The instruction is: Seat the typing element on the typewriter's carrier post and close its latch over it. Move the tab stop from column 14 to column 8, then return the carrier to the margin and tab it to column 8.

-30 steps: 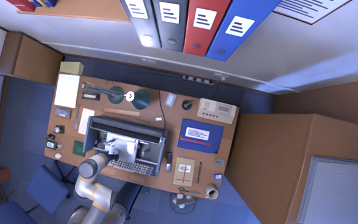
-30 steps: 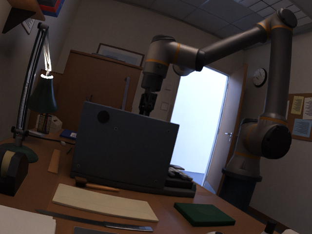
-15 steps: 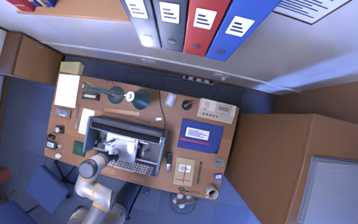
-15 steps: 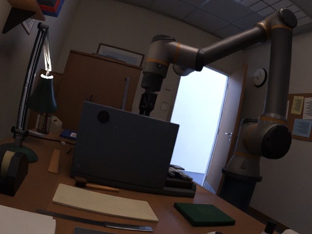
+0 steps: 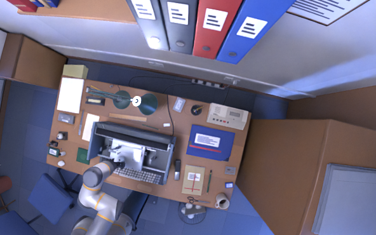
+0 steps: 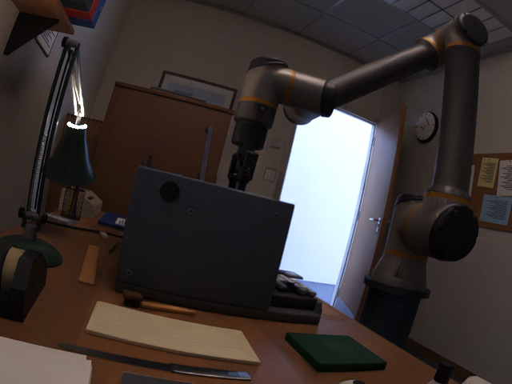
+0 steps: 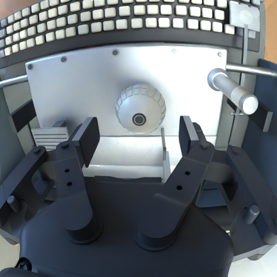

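Note:
The typing element [image 7: 140,108], a pale ribbed ball with a dark centre hole, sits on the white carrier plate [image 7: 124,85] just ahead of my gripper [image 7: 139,134], which hangs open and empty above the carrier with the ball lying beyond its fingertips. A thin upright latch piece [image 7: 164,152] stands below the ball. A silver lever [image 7: 233,91] juts from the carrier's right side. The typewriter [image 5: 131,147] sits mid-desk, its keyboard [image 7: 124,20] beyond the carrier. From the second side camera the machine's dark housing [image 6: 202,237] hides the carrier and my fingertips [image 6: 242,171].
The desk carries a green lamp [image 5: 136,102], a blue folder [image 5: 210,142], a beige machine [image 5: 227,116], a white paper pad [image 5: 70,94] and a dark green pad [image 6: 335,351]. A blue chair [image 5: 50,197] stands beside my base. A cabinet [image 5: 305,171] flanks the desk's right side.

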You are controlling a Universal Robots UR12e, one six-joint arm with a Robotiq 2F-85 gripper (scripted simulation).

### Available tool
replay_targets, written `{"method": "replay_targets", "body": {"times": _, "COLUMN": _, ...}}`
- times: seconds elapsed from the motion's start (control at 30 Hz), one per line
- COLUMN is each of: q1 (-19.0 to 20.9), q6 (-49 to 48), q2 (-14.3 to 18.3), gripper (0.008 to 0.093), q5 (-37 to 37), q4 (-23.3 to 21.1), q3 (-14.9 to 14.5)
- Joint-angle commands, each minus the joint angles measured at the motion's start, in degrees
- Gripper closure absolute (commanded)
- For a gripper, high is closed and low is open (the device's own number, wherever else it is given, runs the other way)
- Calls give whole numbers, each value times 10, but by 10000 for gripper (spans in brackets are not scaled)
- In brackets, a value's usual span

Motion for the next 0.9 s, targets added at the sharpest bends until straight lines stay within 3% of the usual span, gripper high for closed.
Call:
{"method": "replay_targets", "body": {"times": 0.0, "q1": 0, "q6": 0, "q2": -1, "gripper": 284, "q5": 0, "q4": 1, "q3": -1}}
{"method": "replay_targets", "body": {"times": 0.27, "q1": 0, "q6": 0, "q2": -17, "gripper": 284, "q5": 0, "q4": 28, "q3": -12}}
{"method": "replay_targets", "body": {"times": 0.87, "q1": 0, "q6": 0, "q2": -80, "gripper": 284, "q5": 0, "q4": 154, "q3": -75}}
